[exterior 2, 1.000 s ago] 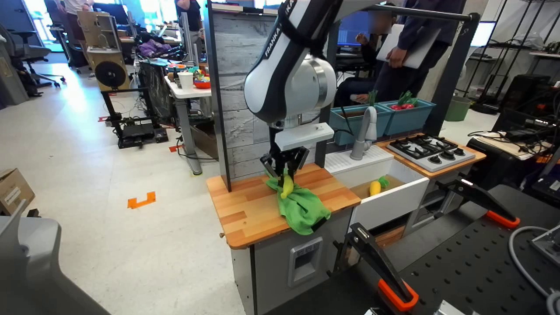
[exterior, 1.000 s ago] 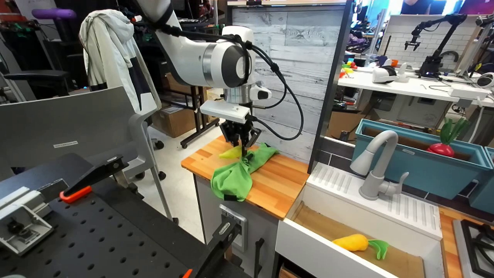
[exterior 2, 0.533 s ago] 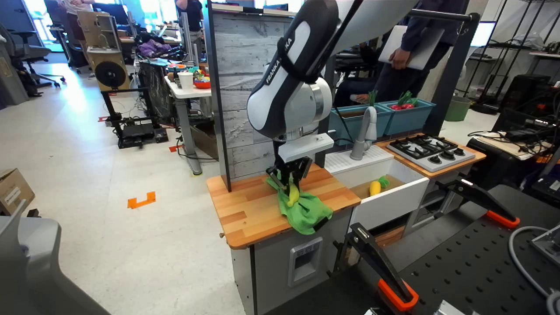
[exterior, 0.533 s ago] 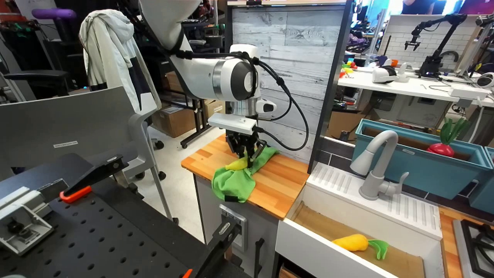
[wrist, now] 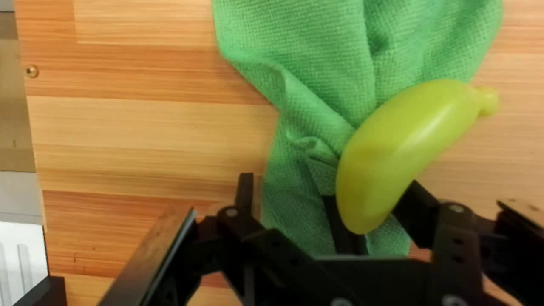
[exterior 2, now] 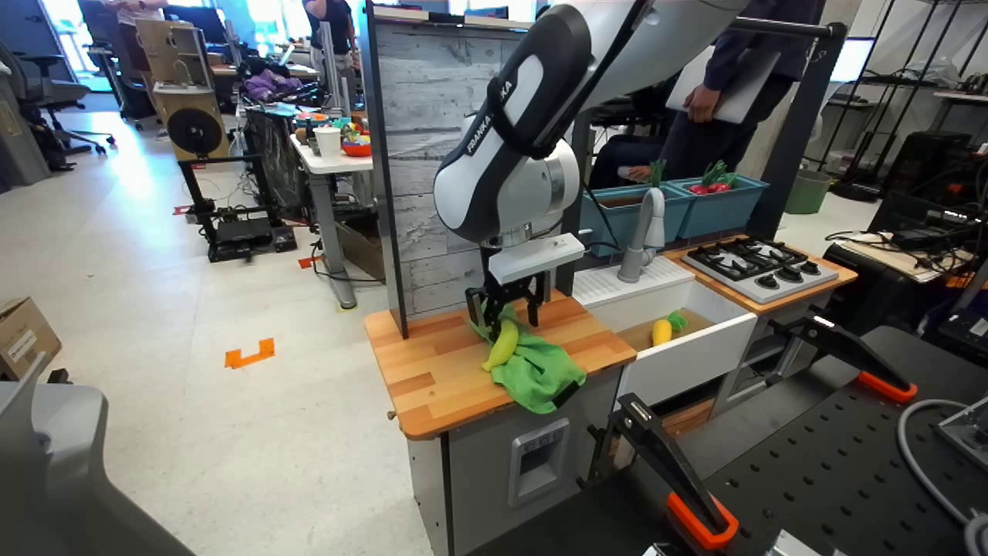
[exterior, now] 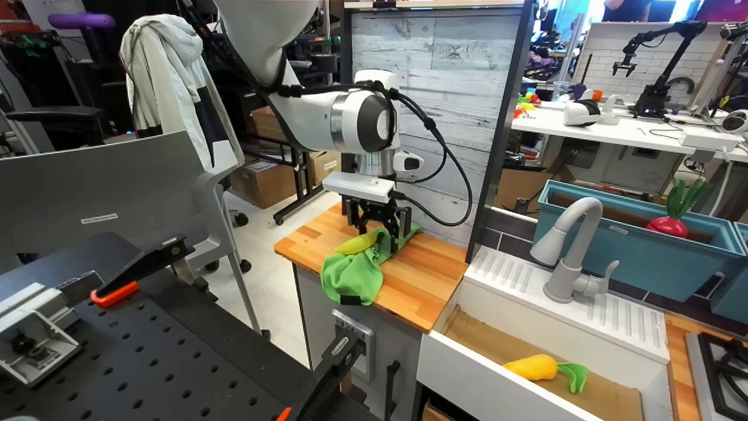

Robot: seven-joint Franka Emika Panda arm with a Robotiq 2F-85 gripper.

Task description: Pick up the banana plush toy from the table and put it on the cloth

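Note:
The yellow banana plush toy (wrist: 403,148) lies across the green cloth (wrist: 306,51), its stem end reaching past the cloth over bare wood. In both exterior views the banana (exterior 2: 503,346) rests on the cloth (exterior 2: 536,380), which is bunched at the back and hangs over the counter's front edge. My gripper (wrist: 330,192) stands open low over the cloth's narrow part. One finger (wrist: 245,191) is clear of the toy on the bare-wood side; the other is beside the banana's blunt end, seemingly touching or nearly so, partly hidden behind it.
The wooden counter (exterior: 421,280) ends at the sink (exterior: 479,351), where a yellow toy with green leaves (exterior: 534,367) lies. A grey faucet (exterior: 575,251) stands behind the sink. A wood-look panel (exterior 2: 432,154) rises close behind the arm.
My gripper has come down with the banana onto the cloth and its jaws have spread apart. The banana has left their grip and turned, its stem end swinging away from the sink.

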